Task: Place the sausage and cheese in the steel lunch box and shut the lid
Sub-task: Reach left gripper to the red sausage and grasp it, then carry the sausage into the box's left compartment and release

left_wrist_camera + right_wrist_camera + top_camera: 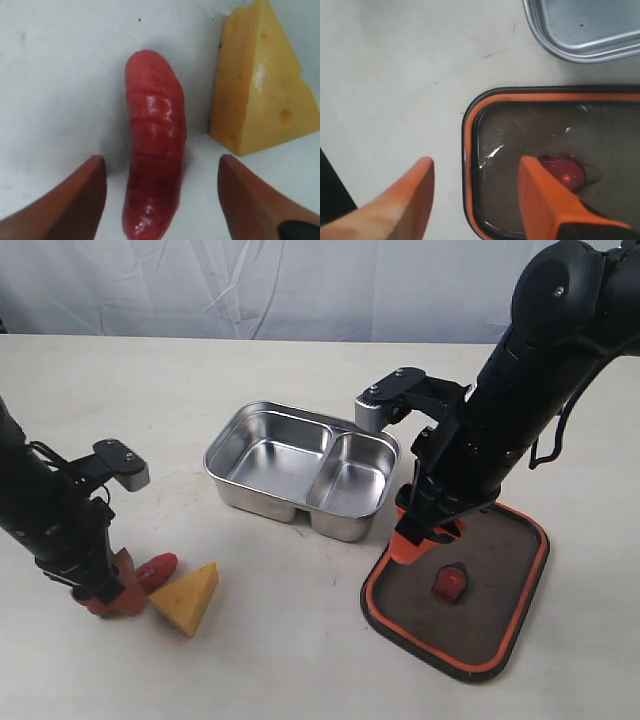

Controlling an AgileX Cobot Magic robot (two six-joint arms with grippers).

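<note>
The lid (495, 585) lies flat on the table (300, 660) at the near right, its orange-red rim running all round the dark panel and its small red valve (450, 583) at the middle. The right hand (425, 540) hangs over the lid's far-left edge with its fingers spread: in the right wrist view the hand (476, 164) straddles the rim, one finger (410, 200) over bare table outside the lid (530, 135) and the other beside the valve (565, 172), gripping nothing. Just behind, the steel lunch box (290, 502) stands upright mid-table, its larger compartment to the left in the exterior view and its smaller one toward the right arm. A narrow strip of table parts its rounded corner (560, 50) from the lid's rim. At the near left, the left hand (108, 592) is low at the table, its fingers spread either side of the sausage (158, 570). The left wrist view shows this hand (161, 161) with table visible between each finger and the sausage (155, 145), which lies lengthwise between them. The cheese (190, 598) sits just beside the sausage on its right, close to the outer finger; a thin gap separates the cheese (260, 85) from the sausage. Open table stretches from the cheese to the lunch box's front wall and across to the lid.
</note>
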